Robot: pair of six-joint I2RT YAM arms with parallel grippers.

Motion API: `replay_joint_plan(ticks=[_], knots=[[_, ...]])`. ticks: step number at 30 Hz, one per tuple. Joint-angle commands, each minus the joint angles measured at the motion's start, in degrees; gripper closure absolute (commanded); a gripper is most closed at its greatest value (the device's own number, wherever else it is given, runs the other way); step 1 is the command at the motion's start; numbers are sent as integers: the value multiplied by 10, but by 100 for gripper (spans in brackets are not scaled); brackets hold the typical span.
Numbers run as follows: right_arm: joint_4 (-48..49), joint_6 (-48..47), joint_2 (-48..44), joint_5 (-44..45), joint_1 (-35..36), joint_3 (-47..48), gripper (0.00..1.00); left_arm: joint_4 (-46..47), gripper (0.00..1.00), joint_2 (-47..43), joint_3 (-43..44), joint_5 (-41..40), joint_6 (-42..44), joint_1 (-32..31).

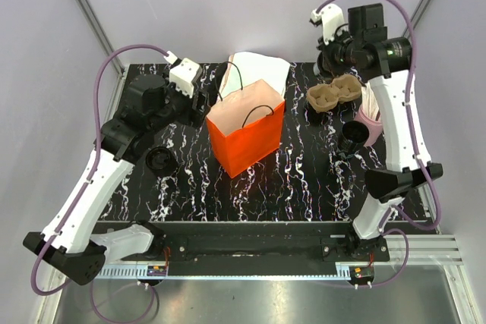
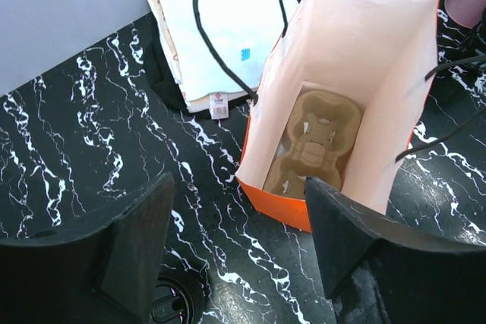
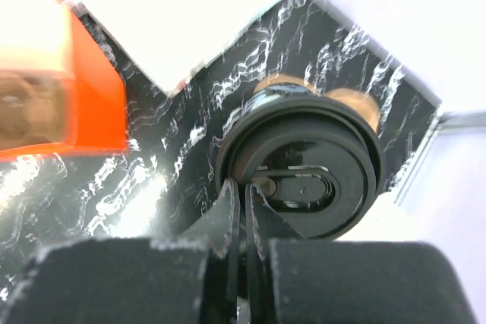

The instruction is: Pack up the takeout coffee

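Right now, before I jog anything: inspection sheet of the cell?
Surface: black, white-veined table.
Job's things: cup upright on the right, not in the bag; orange bag open, upright, mid-table, with a carrier lying inside.
Clutter: white bag flat behind the orange bag; second carrier rear right; pink cup of sticks beside the cup; left lid on the table.
Grippers: left gripper open, empty, above the table by the orange bag; right gripper shut on the rim of a lid, by the second carrier.
Cables: purple cable looped on each arm.
Surroundings: plain walls; nothing else seen.
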Motion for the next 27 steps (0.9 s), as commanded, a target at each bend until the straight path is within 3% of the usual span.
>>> replay_joint_plan(ticks=[1,9,17,27], knots=[[-91,23,50,-6,45,181,100,38,27,-3,-11,2,-14,14],[-76,12,73,-36,188,222,100,59,26,-14,-38,17,-22,42],[-94,35,101,-124,226,243,100,67,25,-22,-51,31,-25,63],[-105,42,105,-174,241,178,100,66,25,-10,-43,41,-29,65]])
